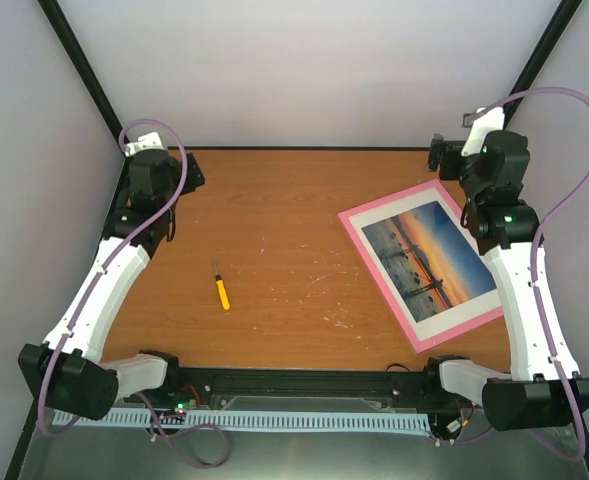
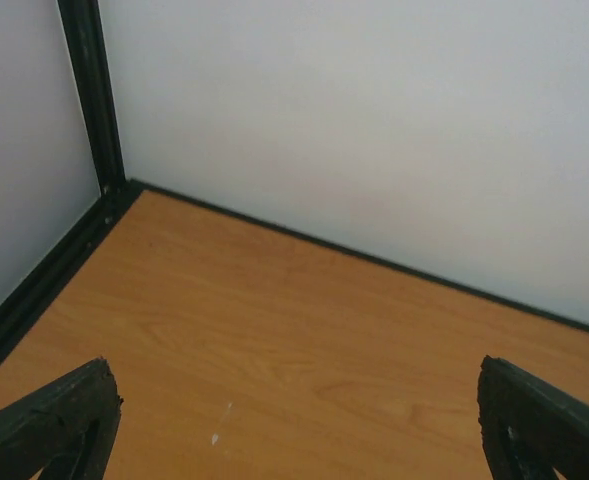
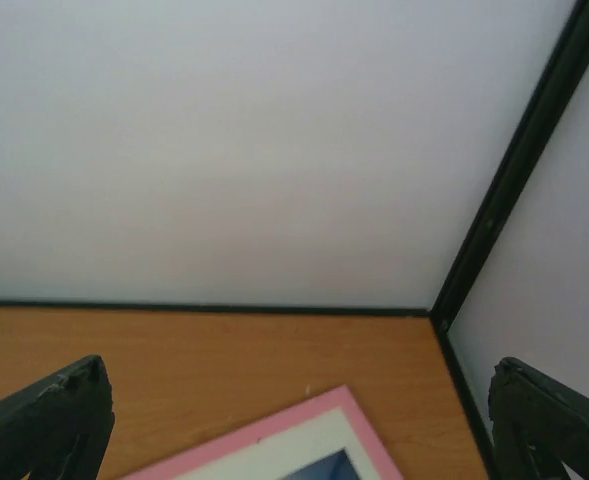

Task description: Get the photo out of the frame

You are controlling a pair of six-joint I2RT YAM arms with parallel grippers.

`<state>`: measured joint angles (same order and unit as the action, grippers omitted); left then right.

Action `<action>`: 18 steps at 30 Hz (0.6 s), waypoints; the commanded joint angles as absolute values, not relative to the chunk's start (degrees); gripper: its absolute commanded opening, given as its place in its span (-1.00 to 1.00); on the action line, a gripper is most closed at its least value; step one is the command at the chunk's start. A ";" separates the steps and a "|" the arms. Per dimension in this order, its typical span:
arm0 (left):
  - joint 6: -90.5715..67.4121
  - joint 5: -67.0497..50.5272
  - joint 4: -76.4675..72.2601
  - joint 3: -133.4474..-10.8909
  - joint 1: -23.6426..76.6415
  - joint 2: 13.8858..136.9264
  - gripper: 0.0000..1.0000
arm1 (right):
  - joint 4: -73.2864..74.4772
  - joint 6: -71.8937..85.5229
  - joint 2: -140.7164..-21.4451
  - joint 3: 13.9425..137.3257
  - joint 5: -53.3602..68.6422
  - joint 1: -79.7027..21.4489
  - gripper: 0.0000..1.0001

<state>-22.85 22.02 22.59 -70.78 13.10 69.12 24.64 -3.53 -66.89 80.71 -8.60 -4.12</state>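
While the left gripper (image 2: 296,385) is gaping empty over the table (image 2: 274,320), we are finding the right gripper (image 3: 299,390) equally spread, hovering above a corner of the pink frame (image 3: 264,430). Overhead, the sunset photo (image 1: 430,254) is lying flat inside it, beside that gripper; we would be risking creases by prying clumsily.

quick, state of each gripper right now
left gripper: open, holding nothing
right gripper: open, holding nothing
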 commanded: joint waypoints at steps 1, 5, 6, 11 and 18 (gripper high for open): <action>-24.46 13.71 19.95 -65.81 10.06 65.86 0.91 | 25.67 -5.44 -66.19 76.08 -1.46 -3.00 1.00; -23.98 7.48 21.02 -61.01 8.70 63.80 0.78 | 30.37 -12.66 -65.79 71.90 7.11 -2.07 1.00; -23.80 5.93 21.36 -60.04 8.65 63.35 0.75 | 31.70 -14.67 -65.67 70.71 8.99 -1.83 1.00; -23.10 -3.81 22.33 -54.27 10.27 61.89 0.64 | 40.10 -24.36 -65.44 66.35 16.27 -1.76 0.93; -22.60 -7.21 22.39 -49.42 19.97 61.55 0.57 | 48.33 -32.56 -65.33 59.58 18.90 -6.65 0.72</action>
<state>-23.40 -3.16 22.15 -50.35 15.46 62.39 41.65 -25.69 -66.52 62.74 15.49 -3.70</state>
